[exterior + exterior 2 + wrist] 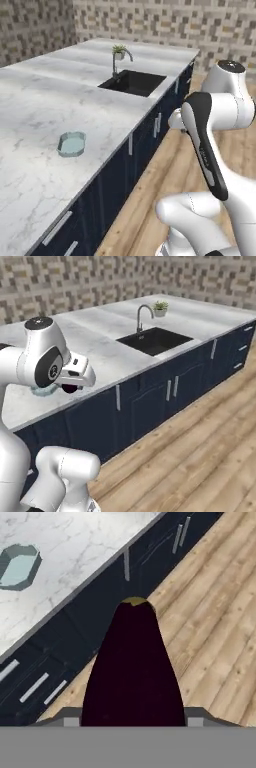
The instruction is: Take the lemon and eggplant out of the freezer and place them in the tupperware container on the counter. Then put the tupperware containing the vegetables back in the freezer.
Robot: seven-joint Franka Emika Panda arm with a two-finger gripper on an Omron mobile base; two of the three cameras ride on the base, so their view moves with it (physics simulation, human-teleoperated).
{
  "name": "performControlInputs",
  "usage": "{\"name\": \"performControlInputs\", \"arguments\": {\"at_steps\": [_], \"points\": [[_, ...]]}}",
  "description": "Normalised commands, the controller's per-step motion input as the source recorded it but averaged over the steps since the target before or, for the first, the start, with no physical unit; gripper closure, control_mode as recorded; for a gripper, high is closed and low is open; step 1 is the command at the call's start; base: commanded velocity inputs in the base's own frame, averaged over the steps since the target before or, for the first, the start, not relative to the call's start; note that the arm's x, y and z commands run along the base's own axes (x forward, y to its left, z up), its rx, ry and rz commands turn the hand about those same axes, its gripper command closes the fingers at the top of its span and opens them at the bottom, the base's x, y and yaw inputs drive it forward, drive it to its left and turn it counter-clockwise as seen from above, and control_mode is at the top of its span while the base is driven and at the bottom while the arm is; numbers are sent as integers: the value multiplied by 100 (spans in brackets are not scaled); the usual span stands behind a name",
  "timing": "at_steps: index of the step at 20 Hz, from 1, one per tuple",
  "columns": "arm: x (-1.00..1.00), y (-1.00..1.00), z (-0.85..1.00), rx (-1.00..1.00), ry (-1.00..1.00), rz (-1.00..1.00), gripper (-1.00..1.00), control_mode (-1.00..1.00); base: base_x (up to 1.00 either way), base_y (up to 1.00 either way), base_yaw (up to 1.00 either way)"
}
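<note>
My gripper (132,717) is shut on the eggplant (132,667), a dark purple oval with a yellowish tip that reaches forward in the hand view. From the right base view the eggplant (70,388) shows as a dark lump under the white hand, held over the front edge of the counter (95,356). The tupperware container (71,143), pale blue-green and shallow, rests on the marble counter (30,125) near its front edge. In the hand view the tupperware container (19,566) lies at the upper left, apart from the eggplant. The lemon and the freezer are out of view.
A black sink (132,82) with a curved faucet (120,57) and a small potted plant (160,307) is set farther along the counter. Navy drawers (150,401) with silver handles face the wooden floor (200,456), where there is open room.
</note>
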Motion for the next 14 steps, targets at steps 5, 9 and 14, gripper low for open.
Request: {"name": "performControlInputs", "arguments": {"at_steps": [5,9,14], "points": [[0,0,0,0,0,0,100,100,47,-45,72],[0,0,0,0,0,0,100,100,30,-59,68],[0,0,0,0,0,0,100,100,40,-50,67]]}}
